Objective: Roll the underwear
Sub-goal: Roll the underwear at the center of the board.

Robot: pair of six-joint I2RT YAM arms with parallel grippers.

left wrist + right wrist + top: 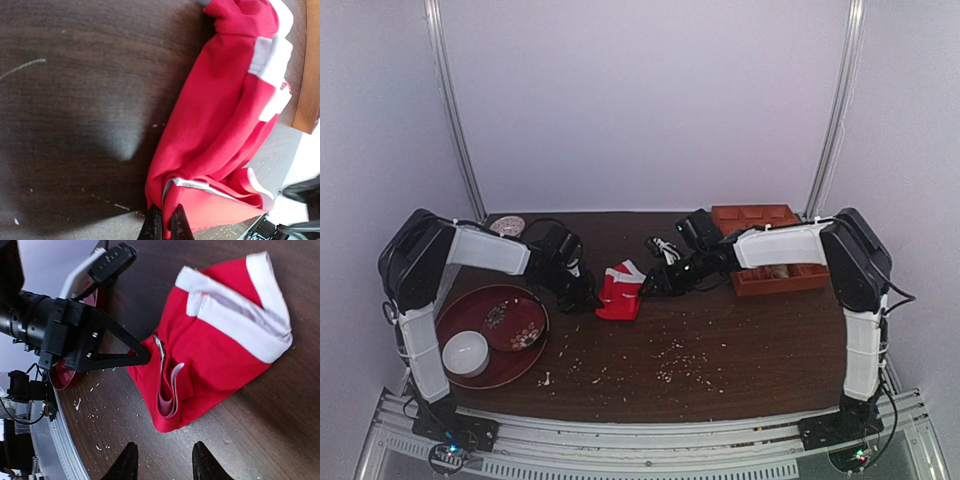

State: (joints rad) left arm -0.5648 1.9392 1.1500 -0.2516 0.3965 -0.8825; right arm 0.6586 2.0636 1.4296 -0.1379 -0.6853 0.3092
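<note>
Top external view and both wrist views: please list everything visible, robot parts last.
underwear: one, red with white bands, crumpled mid-table
tray: one, dark red, round, near left
bowl: one, white, on the tray
patterned dish: one, dark red, on the tray
pale dish: one, far left
compartment box: one, reddish-brown, far right
crumbs: many, pale, scattered near the front
table: one, dark brown wood
left fingers: shut, tips at the underwear's edge
right fingers: open, empty, beside the underwear
</note>
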